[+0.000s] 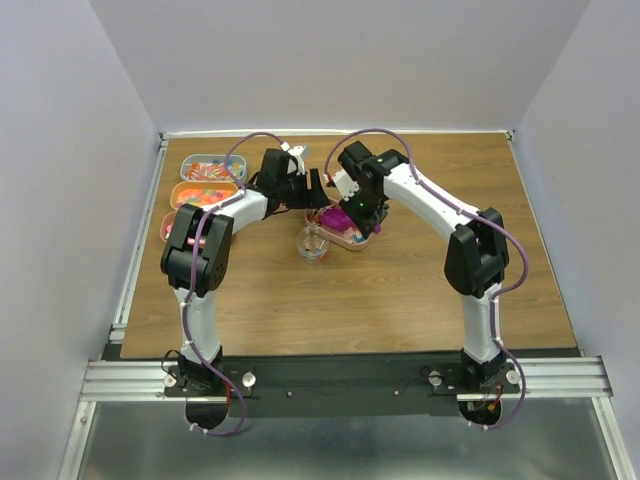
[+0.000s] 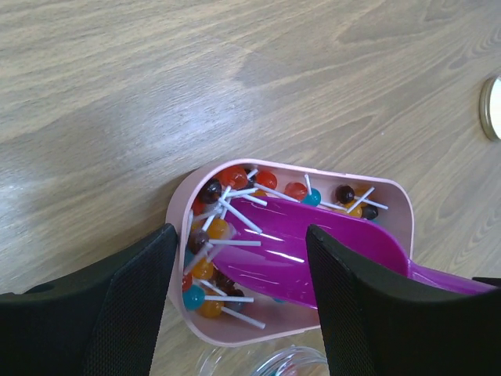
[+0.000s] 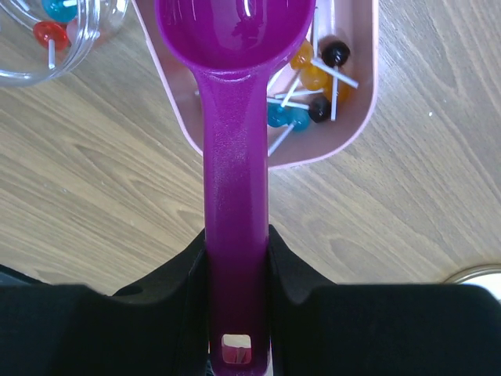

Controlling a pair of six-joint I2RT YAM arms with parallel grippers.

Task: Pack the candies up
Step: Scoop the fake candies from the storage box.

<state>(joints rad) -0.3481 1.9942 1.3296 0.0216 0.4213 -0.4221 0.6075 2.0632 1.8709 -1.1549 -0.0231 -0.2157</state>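
Candies (image 2: 218, 228) in pink tray (image 2: 178, 211) — sticks every direction

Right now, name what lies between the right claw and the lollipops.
The magenta scoop, its handle running from the right claw to the lollipops in the pink tray: right wrist view.

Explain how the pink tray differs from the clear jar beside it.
The tray is opaque pink and roughly rectangular; the jar is clear and round. The tray holds many lollipops; the jar shows only a couple. The scoop dips into the tray, not the jar. Both sit on the table and hold lollipops.
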